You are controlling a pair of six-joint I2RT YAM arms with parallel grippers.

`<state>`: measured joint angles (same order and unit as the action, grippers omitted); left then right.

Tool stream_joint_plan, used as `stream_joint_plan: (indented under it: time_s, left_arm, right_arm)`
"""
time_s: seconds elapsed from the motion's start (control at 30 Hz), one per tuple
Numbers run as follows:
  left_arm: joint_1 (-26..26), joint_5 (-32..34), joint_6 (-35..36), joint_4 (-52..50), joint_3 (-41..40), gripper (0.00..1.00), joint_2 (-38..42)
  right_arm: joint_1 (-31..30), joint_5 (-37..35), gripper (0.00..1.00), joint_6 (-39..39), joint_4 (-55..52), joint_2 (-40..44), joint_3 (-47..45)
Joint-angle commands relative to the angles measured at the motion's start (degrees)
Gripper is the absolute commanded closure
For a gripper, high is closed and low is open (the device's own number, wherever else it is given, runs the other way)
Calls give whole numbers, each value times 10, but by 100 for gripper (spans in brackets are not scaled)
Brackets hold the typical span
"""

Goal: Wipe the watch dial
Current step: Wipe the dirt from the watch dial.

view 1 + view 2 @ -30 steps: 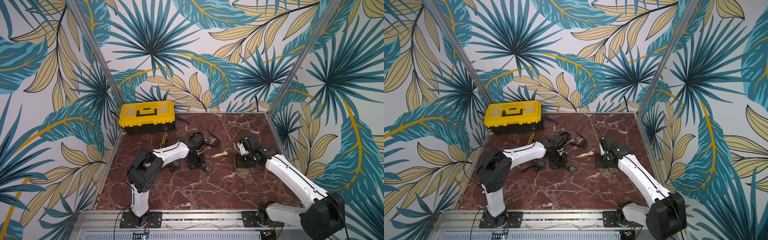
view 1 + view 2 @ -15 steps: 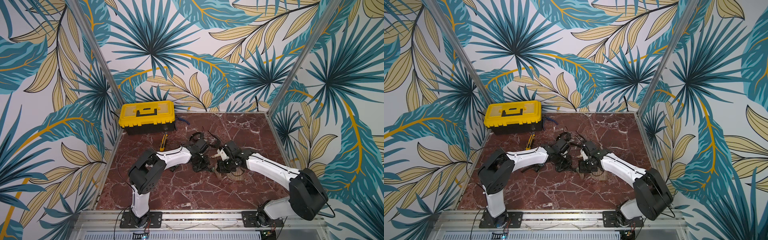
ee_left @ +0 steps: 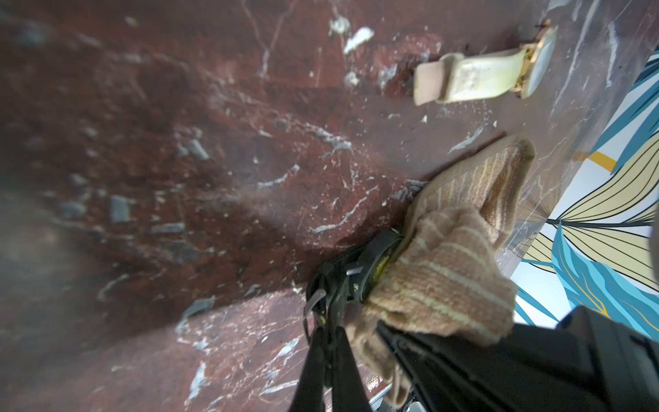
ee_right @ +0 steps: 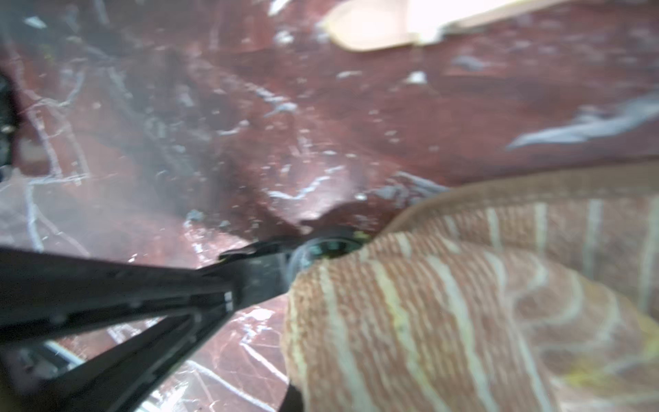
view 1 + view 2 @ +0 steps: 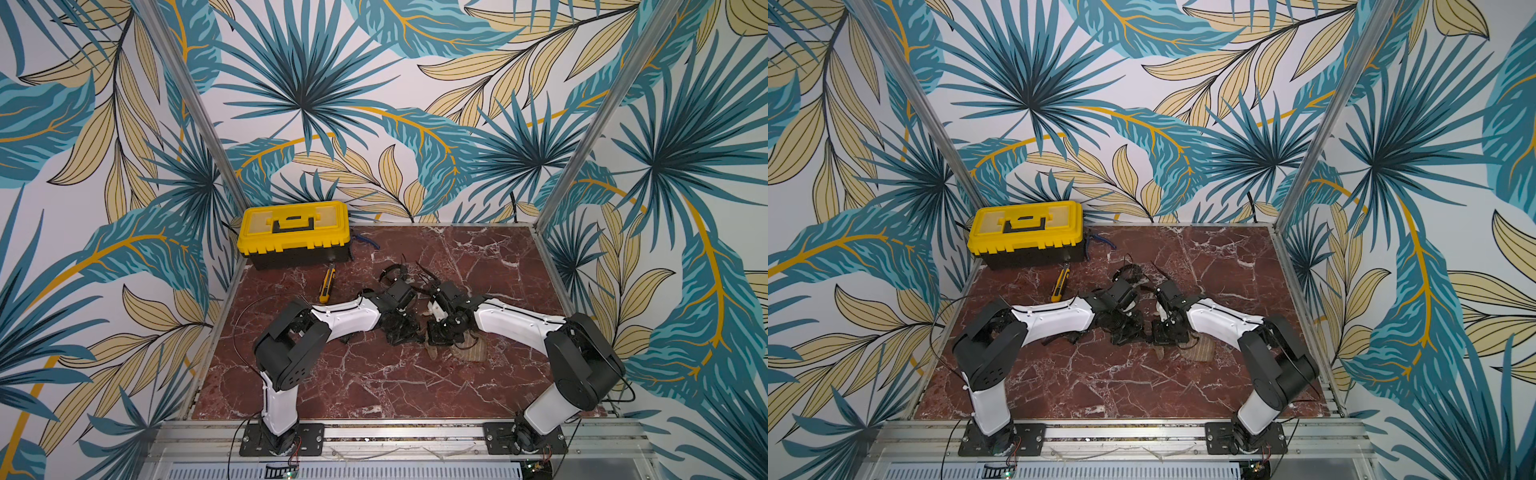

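- Our left tool (image 3: 326, 331) is pressed together on the strap of the black watch (image 3: 367, 265), held mid-bench (image 5: 374, 374).
- Our right tool (image 5: 438, 338) pinches the striped cloth (image 3: 445, 271), which touches the dial (image 4: 328, 248). The dial faces that cloth, so we judge this tool does the wiping.
- We can read no brand or writing.

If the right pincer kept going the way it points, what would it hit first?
Probably the black watch, through the cloth that the right pincer grips; the left pincer holds that watch just ahead. Depth is unclear.
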<state>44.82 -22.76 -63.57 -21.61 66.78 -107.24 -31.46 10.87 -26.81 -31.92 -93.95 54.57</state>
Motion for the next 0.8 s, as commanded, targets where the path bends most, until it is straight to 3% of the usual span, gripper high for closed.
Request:
stream_joint_plan:
  time_s: [0.0,0.2,0.3,0.5,0.77]
  left_arm:
    - [5,-5,-2,10,-11,100,20]
    - [8,-10,0,10,-7,100,13]
    - [9,-11,2,10,-5,100,12]
    - [10,-13,0,10,-2,100,6]
    - [10,-9,-7,10,-8,100,7]
  right_arm:
    - [10,-60,100,-4,-34,0,-7]
    - [13,-69,100,0,-43,46,-3]
    - [7,-32,100,16,-35,69,17]
    - [-6,20,100,45,-54,-9,68]
    - [-4,0,100,44,-54,-36,40]
